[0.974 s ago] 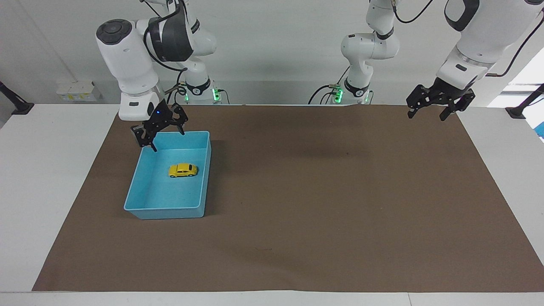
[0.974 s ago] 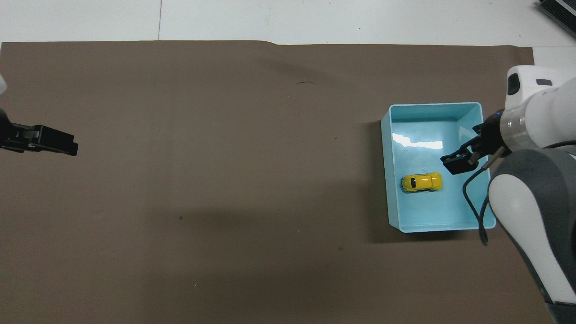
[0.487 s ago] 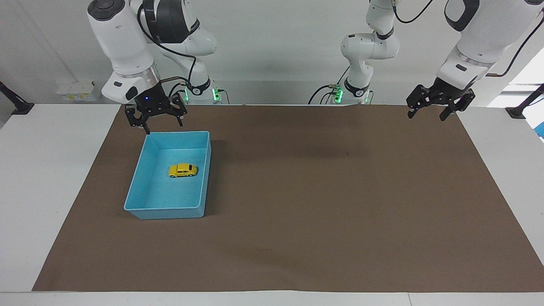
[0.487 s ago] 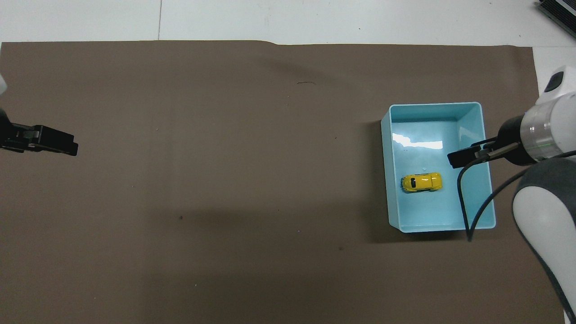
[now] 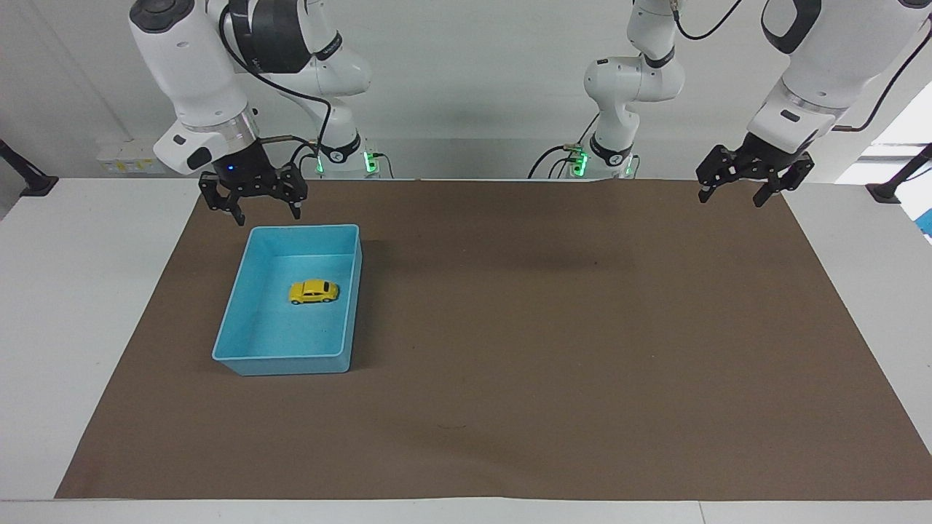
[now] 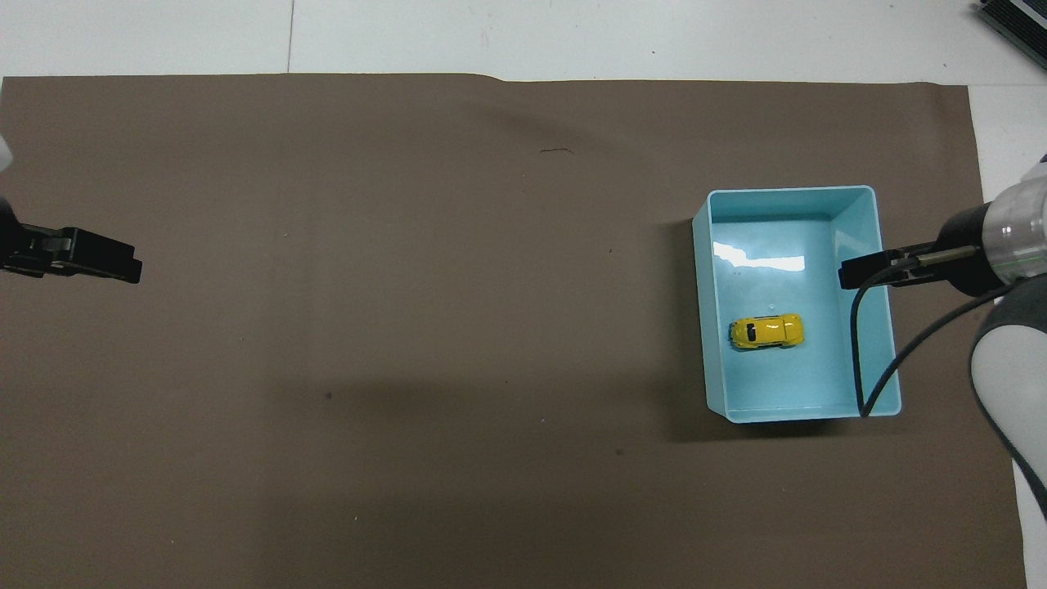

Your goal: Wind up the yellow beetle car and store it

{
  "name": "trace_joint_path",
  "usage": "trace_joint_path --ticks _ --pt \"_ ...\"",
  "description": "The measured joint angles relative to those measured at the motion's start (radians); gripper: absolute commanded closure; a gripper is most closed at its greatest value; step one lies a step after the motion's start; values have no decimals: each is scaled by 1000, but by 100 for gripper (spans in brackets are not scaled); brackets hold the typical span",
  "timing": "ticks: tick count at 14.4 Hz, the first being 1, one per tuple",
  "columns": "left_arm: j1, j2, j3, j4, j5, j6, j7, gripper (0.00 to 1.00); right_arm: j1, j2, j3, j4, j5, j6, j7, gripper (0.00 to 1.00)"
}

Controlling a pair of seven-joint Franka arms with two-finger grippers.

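in the blue bin [image 5: 247, 331]: yellow beetle car [image 5: 314, 292] stored | my right gripper [image 5: 255, 207] above bin's robot-side rim, jaws apart, empty | left gripper [image 5: 735, 185] waits, spread | next: park.

1 yellow beetle car [image 5: 314, 292] [image 6: 766, 330], 1 blue bin [image 5: 247, 354] [image 6: 865, 194] (car inside it), 1 brown mat [image 5: 553, 349] [image 6: 368, 327], 2 arms.

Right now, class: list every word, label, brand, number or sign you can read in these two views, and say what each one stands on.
None can be read.
yellow beetle car: no lettering shows on it.
blue bin: plain walls, no label.
brown mat: no writing, only small dark marks.
right hand and left hand: no legible marking.
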Motion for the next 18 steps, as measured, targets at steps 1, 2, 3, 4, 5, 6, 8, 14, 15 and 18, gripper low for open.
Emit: trace_joint_path --ticks 1,2,3,4,5,6,8,14,15,18 --pt "0 0 0 0 0 0 0 0 -2 0 -2 3 3 0 8 0" --pt "0 0 0 0 0 0 0 0 -3 0 -2 6 12 0 18 0" --pt "0 0 0 0 0 0 0 0 -3 0 -2 8 21 0 28 0" --pt "0 0 0 0 0 0 0 0 -3 0 -2 10 25 0 40 0" --pt "0 0 0 0 0 0 0 0 -3 1 -2 11 28 0 48 0" --pt "0 0 0 0 0 0 0 0 -3 1 -2 12 30 0 53 0" --pt "0 0 0 0 0 0 0 0 -3 2 -2 13 31 0 55 0" --pt "0 0 0 0 0 0 0 0 -3 2 -2 15 31 0 55 0" --pt "0 0 0 0 0 0 0 0 -3 2 -2 15 31 0 55 0" --pt "0 0 0 0 0 0 0 0 -3 2 -2 15 31 0 55 0"
